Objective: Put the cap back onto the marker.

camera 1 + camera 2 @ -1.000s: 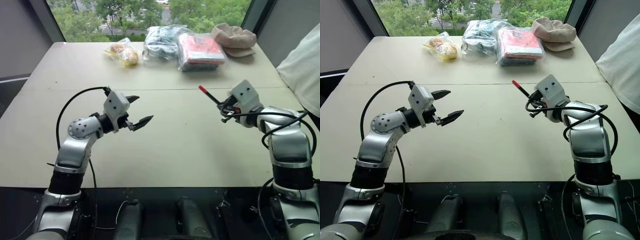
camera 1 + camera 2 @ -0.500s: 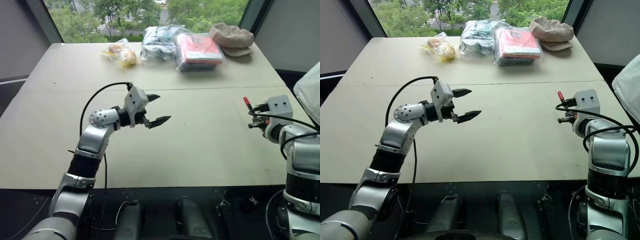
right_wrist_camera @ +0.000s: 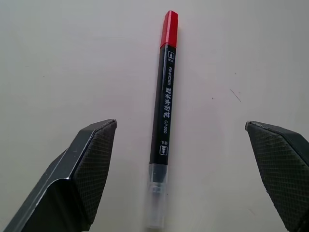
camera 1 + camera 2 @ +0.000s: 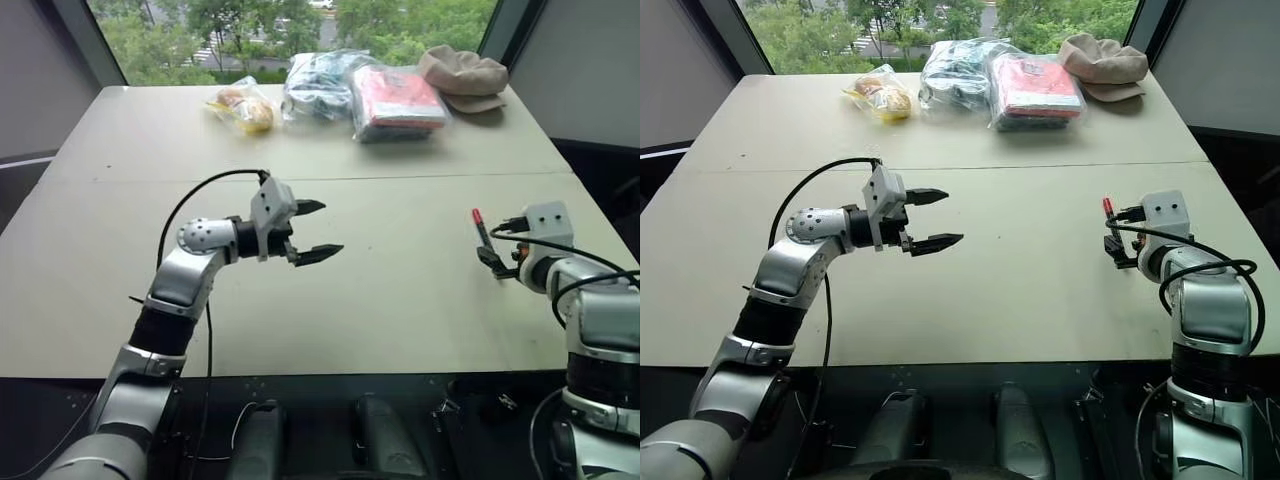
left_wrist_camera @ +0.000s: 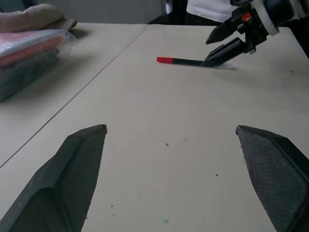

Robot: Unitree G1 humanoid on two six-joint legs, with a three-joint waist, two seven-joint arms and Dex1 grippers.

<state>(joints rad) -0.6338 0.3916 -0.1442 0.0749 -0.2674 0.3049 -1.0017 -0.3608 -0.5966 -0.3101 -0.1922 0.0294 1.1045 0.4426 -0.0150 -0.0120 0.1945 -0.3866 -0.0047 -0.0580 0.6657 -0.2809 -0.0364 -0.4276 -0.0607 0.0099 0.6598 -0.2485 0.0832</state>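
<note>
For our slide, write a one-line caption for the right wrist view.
Capped marker lying on the table between the open right gripper.

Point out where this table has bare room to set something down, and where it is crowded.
Bare: the broad table stretch between the open left tool and the marker lying by the open right tool, plus the near edge. Crowded: the far edge, with the yellow bag, plastic packets and cloth cap.

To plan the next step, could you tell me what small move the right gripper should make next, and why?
Probably lift the right gripper straight up and back. The marker lies flat on the table between its open jaws, untouched, and the red cap looks seated on its end, so nothing seems left to grip.
</note>
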